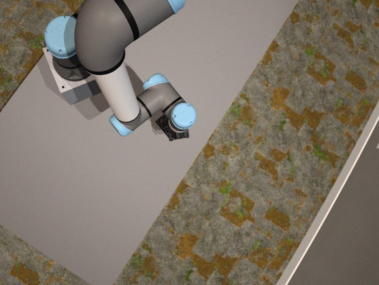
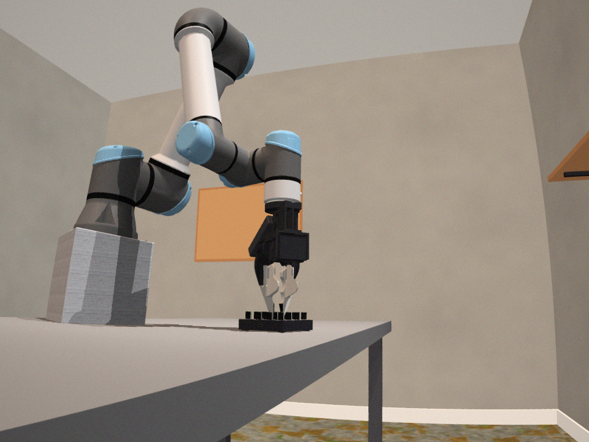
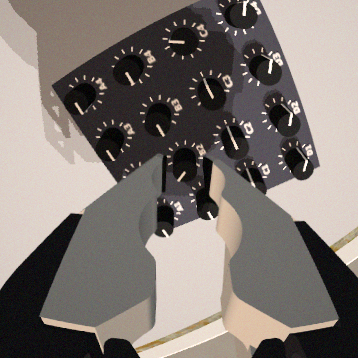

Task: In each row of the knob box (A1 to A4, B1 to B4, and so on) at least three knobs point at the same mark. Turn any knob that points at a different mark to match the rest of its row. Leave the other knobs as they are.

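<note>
The black knob box (image 3: 190, 105) lies on the grey table and holds four rows of knobs labelled A to D. It also shows in the exterior view (image 2: 275, 323) and, mostly hidden under my wrist, in the overhead view (image 1: 165, 127). My gripper (image 3: 184, 158) points straight down over the box, its fingers set narrowly apart. The fingertips stand on either side of knob B2 (image 3: 184, 162), at about knob-top height in the side view (image 2: 280, 308). I cannot tell whether they touch it. Knob C4 (image 3: 182, 41) points left, unlike C3 (image 3: 211, 91) and C2 (image 3: 234, 140). Knob A2 is hidden behind the left finger.
The box sits close to the table's edge (image 2: 381, 328). The arm's grey pedestal (image 2: 100, 278) stands at the far left of the table. An orange board (image 2: 228, 223) hangs on the back wall.
</note>
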`<state>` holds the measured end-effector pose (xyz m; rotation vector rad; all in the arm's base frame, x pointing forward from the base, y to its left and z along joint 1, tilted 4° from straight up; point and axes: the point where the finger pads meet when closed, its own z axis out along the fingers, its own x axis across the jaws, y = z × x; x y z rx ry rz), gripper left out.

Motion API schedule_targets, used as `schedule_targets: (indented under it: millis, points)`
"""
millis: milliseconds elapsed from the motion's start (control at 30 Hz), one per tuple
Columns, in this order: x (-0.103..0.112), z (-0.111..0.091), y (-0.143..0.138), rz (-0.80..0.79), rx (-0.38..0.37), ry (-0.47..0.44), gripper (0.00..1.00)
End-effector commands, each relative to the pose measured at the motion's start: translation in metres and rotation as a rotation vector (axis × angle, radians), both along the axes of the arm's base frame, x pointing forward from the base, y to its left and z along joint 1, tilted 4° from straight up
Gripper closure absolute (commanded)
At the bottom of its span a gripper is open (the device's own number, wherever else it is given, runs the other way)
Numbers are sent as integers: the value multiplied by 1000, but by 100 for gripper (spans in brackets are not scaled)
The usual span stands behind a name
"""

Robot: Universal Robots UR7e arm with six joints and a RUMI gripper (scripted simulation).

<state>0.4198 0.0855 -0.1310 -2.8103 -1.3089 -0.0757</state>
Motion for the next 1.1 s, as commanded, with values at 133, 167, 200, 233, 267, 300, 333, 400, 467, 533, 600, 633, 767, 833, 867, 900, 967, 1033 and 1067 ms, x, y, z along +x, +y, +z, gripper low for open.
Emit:
schedule_targets:
  millis: [133,167,200,233,267,300,333,400,467,533,600,633,767,833,867,900,967,1033,1067]
  points:
    - [0,0,0,0,0,-1,89]
    - [0,0,0,0,0,-1,89]
    - [0,0,0,0,0,-1,89]
    - [0,0,0,0,0,-1,89]
    - [0,0,0,0,0,-1,89]
    - [0,0,0,0,0,-1,89]
    - [0,0,0,0,0,-1,89]
    - [0,0,0,0,0,-1,89]
    - [0,0,0,0,0,-1,89]
    - [0,0,0,0,0,-1,89]
    - [0,0,0,0,0,-1,89]
    - [0,0,0,0,0,-1,89]
    - [0,0,0,0,0,-1,96]
    - [0,0,0,0,0,-1,96]
    - [0,0,0,0,0,-1,96]
    - [0,0,0,0,0,-1,96]
    - [0,0,0,0,0,-1,96]
    - [0,0,0,0,0,-1,96]
    - [0,0,0,0,0,-1,96]
